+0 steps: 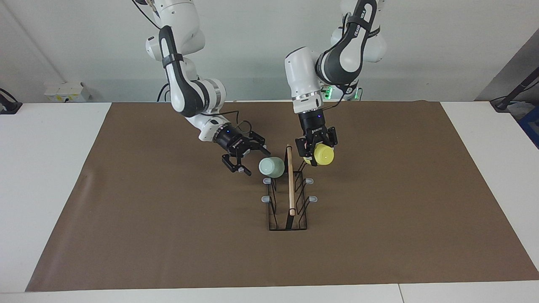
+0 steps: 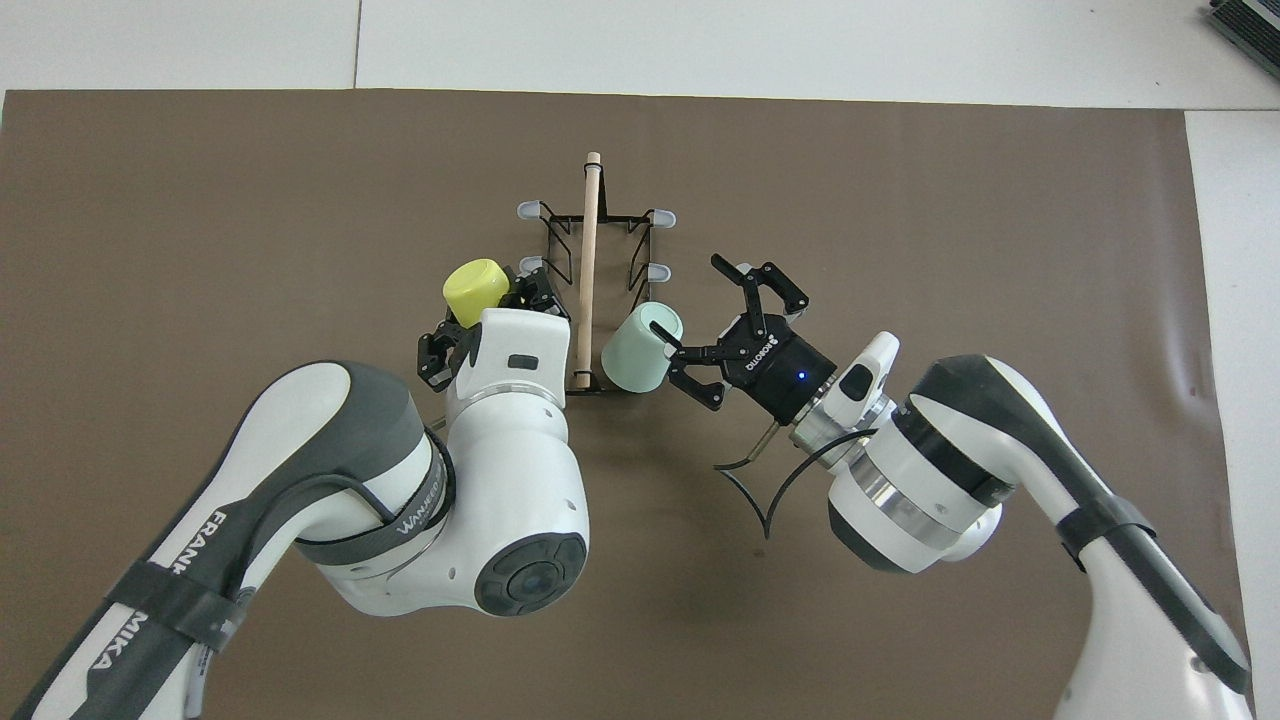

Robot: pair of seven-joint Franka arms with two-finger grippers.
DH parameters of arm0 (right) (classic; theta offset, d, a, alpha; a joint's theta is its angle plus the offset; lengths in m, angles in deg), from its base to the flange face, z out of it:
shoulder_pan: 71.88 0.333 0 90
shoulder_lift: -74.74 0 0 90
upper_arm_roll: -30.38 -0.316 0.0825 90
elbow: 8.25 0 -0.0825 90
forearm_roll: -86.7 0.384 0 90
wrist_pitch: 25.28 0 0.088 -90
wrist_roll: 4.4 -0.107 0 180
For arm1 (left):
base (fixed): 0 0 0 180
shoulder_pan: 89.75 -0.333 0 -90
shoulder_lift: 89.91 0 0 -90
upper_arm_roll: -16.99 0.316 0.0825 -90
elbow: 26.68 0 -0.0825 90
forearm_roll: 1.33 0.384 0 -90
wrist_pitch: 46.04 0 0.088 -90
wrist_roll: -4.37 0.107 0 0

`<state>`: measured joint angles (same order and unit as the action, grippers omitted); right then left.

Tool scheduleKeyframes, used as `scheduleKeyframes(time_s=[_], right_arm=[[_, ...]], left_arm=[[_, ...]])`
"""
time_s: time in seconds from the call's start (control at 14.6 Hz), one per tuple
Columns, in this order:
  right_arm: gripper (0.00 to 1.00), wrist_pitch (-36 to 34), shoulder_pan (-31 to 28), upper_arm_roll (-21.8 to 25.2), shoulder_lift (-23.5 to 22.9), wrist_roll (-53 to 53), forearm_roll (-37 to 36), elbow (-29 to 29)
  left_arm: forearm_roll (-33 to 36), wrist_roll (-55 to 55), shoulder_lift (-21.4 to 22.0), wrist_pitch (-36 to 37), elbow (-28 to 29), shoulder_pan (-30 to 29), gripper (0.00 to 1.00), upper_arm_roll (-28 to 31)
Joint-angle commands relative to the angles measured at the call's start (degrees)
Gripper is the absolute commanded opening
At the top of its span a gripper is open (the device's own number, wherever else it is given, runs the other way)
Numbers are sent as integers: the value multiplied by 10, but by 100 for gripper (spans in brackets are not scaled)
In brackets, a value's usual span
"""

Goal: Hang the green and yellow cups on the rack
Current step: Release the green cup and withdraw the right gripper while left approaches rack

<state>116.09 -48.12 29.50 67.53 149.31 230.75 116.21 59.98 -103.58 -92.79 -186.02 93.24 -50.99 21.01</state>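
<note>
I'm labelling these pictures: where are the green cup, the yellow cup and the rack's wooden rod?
green cup (image 1: 271,166): facing view, on its side wall.
yellow cup (image 1: 323,155): facing view, on its round bottom.
wooden rod (image 2: 588,262): overhead view, midway along its length.

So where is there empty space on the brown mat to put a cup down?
Most of the brown mat is bare: both ends, and the wide strip farther from the robots than the rack. It is crowded at the rack's robot end, where the green cup, yellow cup and both grippers gather.
</note>
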Motion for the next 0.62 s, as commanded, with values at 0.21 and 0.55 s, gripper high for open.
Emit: scheduleKeyframes(time_s=[0.21, 0.55], right_arm=[[100, 97, -31, -3, 63, -19, -61, 10], [100, 121, -136, -1, 76, -61, -361, 2]], left_arm=[[39, -71, 18, 1, 37, 25, 0, 10], [54, -112, 17, 6, 65, 54, 0, 10]])
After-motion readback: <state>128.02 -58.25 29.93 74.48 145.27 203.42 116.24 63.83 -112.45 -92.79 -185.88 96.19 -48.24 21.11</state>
